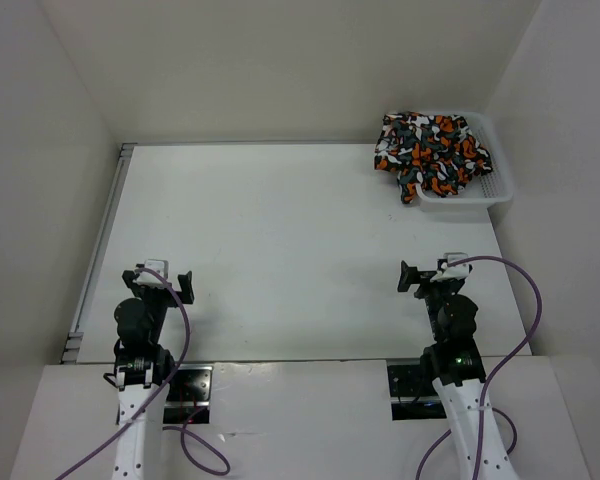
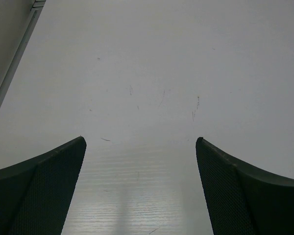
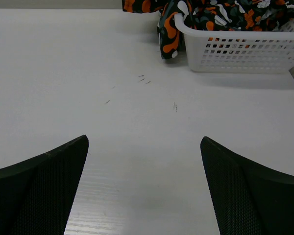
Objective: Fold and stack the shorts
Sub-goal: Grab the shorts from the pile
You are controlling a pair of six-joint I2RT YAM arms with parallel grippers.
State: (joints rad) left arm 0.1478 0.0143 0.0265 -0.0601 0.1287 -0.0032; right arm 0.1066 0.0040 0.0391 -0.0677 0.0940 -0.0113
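Top view: my left claw (image 1: 165, 283) and right claw (image 1: 427, 279) are both spread wide, gripping nothing, over the near part of the counter (image 1: 280, 230). Shorts (image 1: 432, 152) are heaped in the white basket (image 1: 462, 203) at the far right corner, spilling over its left rim.
Left wrist: fingers (image 2: 44, 186) parted, counter showing between them.
Right wrist: fingers (image 3: 250, 191) parted. Shorts and basket well ahead, one fold draped over the rim.

White table (image 1: 280, 240) carries a mesh basket (image 1: 465, 204), shorts (image 1: 430, 150) spilling over.
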